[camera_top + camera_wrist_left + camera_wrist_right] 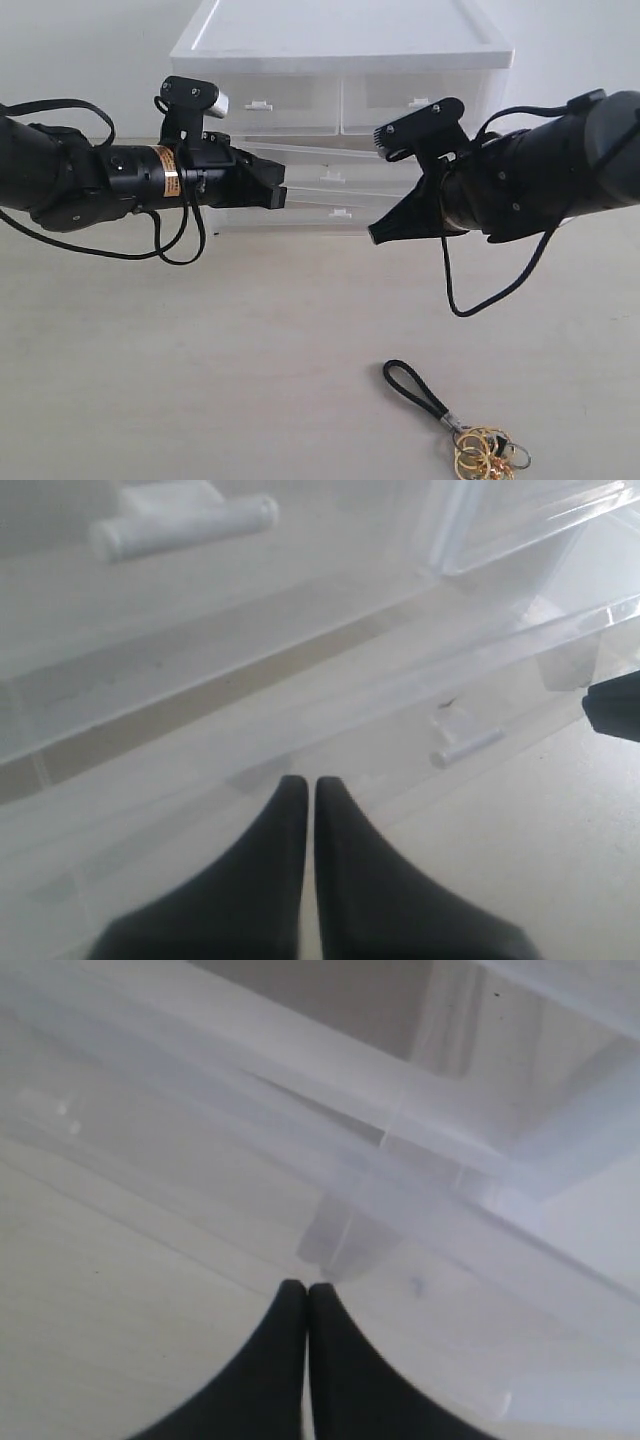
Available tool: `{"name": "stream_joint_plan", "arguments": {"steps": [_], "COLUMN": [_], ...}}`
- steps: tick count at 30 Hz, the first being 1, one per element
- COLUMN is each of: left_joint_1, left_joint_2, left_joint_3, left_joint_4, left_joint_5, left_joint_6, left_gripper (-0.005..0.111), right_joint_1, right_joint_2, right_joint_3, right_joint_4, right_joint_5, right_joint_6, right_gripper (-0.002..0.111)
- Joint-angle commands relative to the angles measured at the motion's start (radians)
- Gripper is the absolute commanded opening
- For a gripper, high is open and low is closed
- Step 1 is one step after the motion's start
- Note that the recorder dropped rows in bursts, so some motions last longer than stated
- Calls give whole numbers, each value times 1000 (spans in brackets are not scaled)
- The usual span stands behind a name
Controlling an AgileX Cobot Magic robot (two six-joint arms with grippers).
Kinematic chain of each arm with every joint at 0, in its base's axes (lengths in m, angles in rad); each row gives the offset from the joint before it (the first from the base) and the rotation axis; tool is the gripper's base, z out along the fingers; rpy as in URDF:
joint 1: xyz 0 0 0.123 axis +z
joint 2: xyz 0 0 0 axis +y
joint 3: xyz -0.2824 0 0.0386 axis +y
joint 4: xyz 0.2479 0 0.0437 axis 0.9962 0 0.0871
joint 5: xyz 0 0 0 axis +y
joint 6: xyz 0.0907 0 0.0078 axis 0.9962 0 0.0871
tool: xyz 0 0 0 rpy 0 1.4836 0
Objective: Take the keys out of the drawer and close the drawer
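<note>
While the gold-ringed keys on a thin black loop strap (470, 432) lie on the pale table (200, 350) at five o'clock, the translucent white middle drawer (322, 162) at twelve o'clock appears ajar and askew. The left gripper (280, 187) and right gripper (375, 235) are both closed and empty. Risk: an off-centre push could jam the drawer.

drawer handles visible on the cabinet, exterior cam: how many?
4: top-left handle, top-right handle, middle drawer handle, lowest drawer handle. Parts of the cabinet front are covered, so others may be hidden.

No text, label, brand or number can be read. An orange band (170, 172) on the left arm (60, 180) is too small to make out.
</note>
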Motion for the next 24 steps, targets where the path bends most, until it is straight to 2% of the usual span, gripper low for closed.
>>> {"name": "stream_joint_plan", "arguments": {"steps": [1,6,9,13,17,21,24], "left_joint_1": [1,1,1,1,1,1,1], "left_joint_2": [-31,-37,-37,-37,-37,-37,-37], "left_joint_3": [-14,-14,-14,-14,-14,-14,-14], "left_joint_4": [-32,-25,-25,-11,-11,-11,-11], "left_joint_5": [57,64,64,64,64,62,62], "left_joint_6": [-10,-44,-63,-78,-78,-78,-78], "left_gripper": [4,4,4,4,4,4,4], "right_joint_1": [-14,110,114,114,59,7,-26], "right_joint_2": [-31,-192,-263,-269,-244,-228,-228], "right_joint_3": [-9,170,208,221,215,196,166], "right_joint_4": [-134,-134,-134,-134,-134,-134,-134], "right_joint_5": [152,239,192,254,184,241,173], "right_joint_6": [1,56,128,151,149,137,122], "right_gripper": [0,0,0,0,0,0,0]}}
